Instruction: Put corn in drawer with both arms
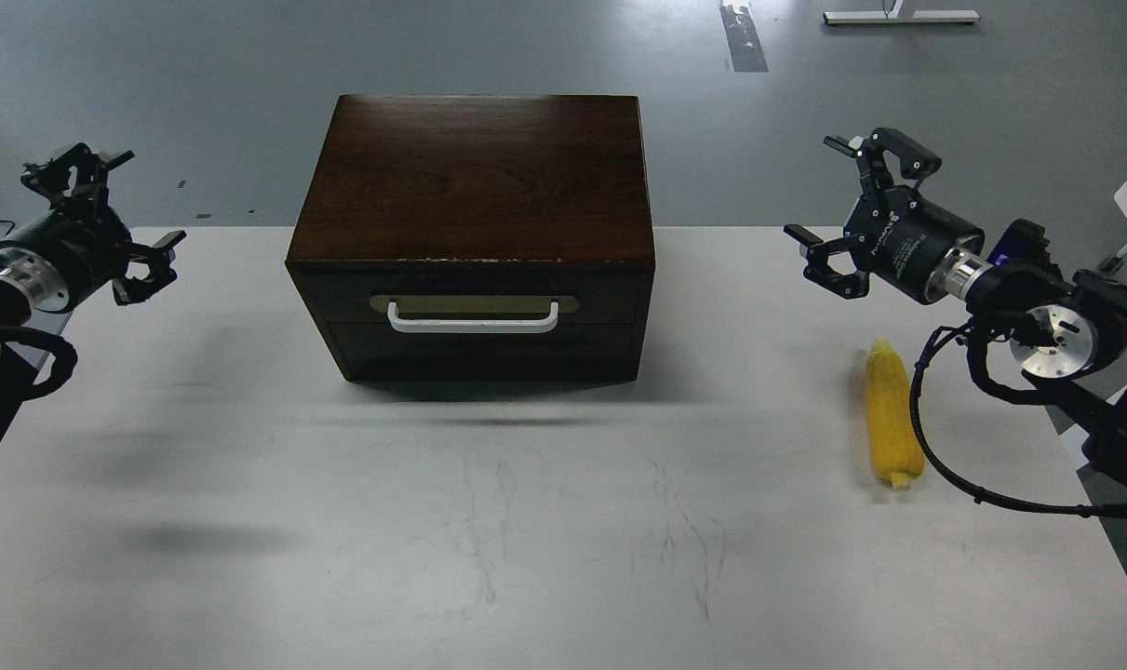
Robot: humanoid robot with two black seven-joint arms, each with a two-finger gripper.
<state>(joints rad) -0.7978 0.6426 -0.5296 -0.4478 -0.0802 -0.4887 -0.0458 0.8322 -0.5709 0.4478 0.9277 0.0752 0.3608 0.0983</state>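
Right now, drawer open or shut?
Shut. The drawer front sits flush with the cabinet face, no pale interior showing; the white handle is untouched.

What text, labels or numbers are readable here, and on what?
None can be read for sure.
Right gripper: pale lettering on its black body, too small and tilted to read.
Left gripper, cabinet, drawer brass plate, corn: no text visible.

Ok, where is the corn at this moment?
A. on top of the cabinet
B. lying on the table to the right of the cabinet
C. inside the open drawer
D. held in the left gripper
B: the corn lies on the table, right of the cabinet, whose drawer is shut.
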